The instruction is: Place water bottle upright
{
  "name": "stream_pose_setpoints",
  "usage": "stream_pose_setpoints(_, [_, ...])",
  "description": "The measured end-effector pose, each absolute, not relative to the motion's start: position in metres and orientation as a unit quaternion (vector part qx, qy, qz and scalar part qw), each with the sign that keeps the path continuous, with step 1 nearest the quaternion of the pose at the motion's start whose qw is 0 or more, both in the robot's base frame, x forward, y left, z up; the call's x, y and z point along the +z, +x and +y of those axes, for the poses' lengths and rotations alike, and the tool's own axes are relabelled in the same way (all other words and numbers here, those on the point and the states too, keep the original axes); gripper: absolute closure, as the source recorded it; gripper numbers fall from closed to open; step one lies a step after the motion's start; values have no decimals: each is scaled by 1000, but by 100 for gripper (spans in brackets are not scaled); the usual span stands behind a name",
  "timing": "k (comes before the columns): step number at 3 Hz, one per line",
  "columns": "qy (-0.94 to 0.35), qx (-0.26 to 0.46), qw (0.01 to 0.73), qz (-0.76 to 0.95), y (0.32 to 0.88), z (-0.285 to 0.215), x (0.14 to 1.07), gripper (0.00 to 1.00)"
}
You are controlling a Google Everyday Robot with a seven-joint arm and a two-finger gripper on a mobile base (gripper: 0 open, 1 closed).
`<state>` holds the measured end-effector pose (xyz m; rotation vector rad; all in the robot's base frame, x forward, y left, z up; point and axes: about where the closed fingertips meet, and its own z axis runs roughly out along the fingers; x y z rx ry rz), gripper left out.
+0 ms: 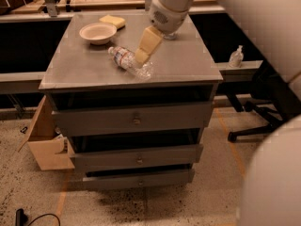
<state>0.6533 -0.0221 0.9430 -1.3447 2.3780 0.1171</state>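
Grey drawer cabinet (188,55) stands on a speckled floor. Above its top, the gripper (140,56) slants down and its tip hangs above the water bottle (123,58). The bottle lies on its side, cap toward the white bowl (98,33). Whether the gripper holds it, I cannot tell.

**Room in front and to the right; clutter at the back left**

Your gripper (141,55) is still well above the water bottle (126,60), which lies on its side near the middle of the cabinet top (188,65). You have bare surface in front of the bottle, along the left edge and across the right half. At the back left, a bowl (98,33) and a yellow sponge (112,20) sit close together, near the bottle's cap end. Past the right edge, a small pump bottle (236,56) stands on the ledge, and an office chair (263,102) stands lower down.
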Motion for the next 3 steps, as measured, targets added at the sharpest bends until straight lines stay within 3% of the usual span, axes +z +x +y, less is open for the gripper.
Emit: stream_pose_setpoints(3, [-468,19,140,872,730,73,879,2])
